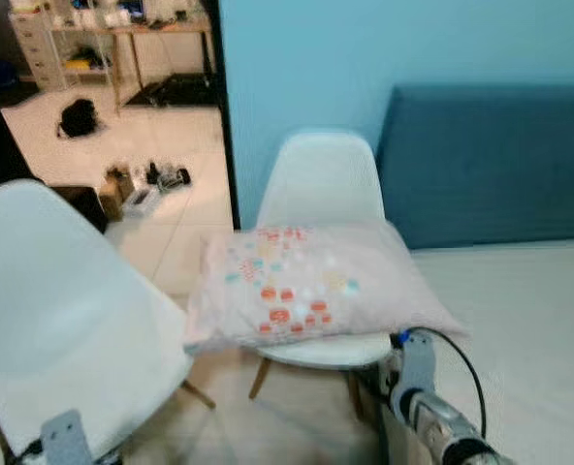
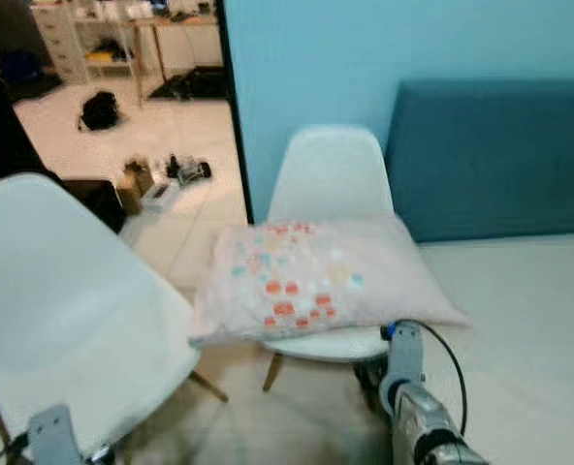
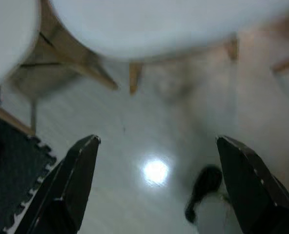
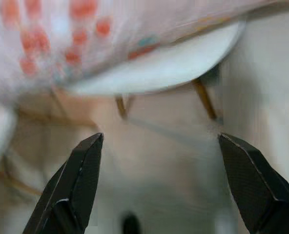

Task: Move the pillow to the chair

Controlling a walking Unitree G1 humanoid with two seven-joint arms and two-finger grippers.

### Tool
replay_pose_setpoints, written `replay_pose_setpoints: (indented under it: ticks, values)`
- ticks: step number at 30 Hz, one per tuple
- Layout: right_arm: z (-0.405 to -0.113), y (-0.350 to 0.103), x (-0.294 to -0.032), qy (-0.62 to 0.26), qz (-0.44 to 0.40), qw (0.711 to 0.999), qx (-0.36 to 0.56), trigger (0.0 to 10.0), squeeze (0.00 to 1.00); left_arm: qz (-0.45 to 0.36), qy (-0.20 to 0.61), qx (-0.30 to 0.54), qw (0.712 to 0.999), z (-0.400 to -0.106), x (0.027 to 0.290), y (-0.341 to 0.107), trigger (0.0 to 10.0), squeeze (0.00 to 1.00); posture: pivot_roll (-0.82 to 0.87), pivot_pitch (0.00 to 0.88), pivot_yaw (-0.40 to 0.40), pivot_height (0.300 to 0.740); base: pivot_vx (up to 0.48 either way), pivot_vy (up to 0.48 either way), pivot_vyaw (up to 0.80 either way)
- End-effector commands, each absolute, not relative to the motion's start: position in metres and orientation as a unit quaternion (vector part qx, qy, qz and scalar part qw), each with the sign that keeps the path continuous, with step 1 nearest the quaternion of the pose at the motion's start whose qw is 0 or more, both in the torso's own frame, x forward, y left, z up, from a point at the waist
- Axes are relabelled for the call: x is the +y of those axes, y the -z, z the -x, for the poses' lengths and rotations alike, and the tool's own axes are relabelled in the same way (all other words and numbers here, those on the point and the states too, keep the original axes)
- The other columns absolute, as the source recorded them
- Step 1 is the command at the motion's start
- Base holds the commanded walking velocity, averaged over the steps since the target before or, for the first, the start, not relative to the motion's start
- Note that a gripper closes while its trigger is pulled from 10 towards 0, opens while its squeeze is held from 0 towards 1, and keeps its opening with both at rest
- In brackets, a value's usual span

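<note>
A pale pink pillow (image 1: 311,284) with orange and teal spots lies flat across the seat of a white chair (image 1: 323,184) by the blue wall; its ends overhang both sides. My right gripper (image 4: 159,185) is open and holds nothing, low beneath the chair's front edge, pointing forward and down, with the pillow (image 4: 61,34) and seat (image 4: 164,68) ahead. The right arm (image 1: 432,412) shows below the seat's right corner. My left gripper (image 3: 156,185) is open too, hanging low over the floor in front of a second white chair (image 1: 64,310).
The second white chair stands close on the left. A bed (image 1: 529,329) with a blue headboard (image 1: 491,165) fills the right. Beyond a doorway, bags and small items (image 1: 142,184) lie on the tiled floor by a table (image 1: 161,39).
</note>
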State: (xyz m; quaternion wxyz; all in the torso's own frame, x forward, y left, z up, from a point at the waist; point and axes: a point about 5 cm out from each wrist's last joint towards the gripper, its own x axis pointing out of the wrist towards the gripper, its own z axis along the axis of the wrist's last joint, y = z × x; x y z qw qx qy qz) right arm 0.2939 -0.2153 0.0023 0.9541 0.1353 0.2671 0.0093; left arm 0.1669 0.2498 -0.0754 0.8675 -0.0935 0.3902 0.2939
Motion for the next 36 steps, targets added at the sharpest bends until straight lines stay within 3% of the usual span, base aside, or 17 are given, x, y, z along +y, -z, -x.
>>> replay_pose_setpoints:
  ticks: [1,11,15,17,36]
  values:
    - [-0.318,-0.034,-0.219,-0.017,-0.168,0.969,0.179,10.0,0.0,0.086,-0.28,0.383,0.876,-0.173,0.249,0.073,10.0,0.0,0.11,0.0,0.023,0.723,-0.39,0.0,-0.73]
    - [-0.324,-0.043,-0.223,-0.012,-0.174,0.971,0.16,10.0,0.0,0.087,-0.277,0.382,0.877,-0.175,0.247,0.072,10.0,0.0,0.1,0.0,0.024,0.723,-0.387,0.0,-0.73]
    - [-0.336,-0.081,-0.273,0.099,-0.165,0.977,0.097,10.0,0.0,0.1,-0.193,0.315,0.924,-0.222,0.227,0.05,10.0,0.0,0.09,0.0,0.034,0.723,-0.382,0.0,-0.71]
    - [-0.333,-0.083,-0.284,0.13,-0.165,0.973,0.091,10.0,0.0,0.102,-0.161,0.287,0.939,-0.238,0.22,0.04,10.0,0.0,0.08,0.0,0.042,0.723,-0.375,0.0,-0.7]
    - [-0.325,-0.082,-0.298,0.178,-0.187,0.963,0.077,10.0,0.0,0.102,-0.097,0.232,0.962,-0.263,0.206,0.021,10.0,0.0,0.07,0.0,0.058,0.723,-0.306,0.0,-0.7]
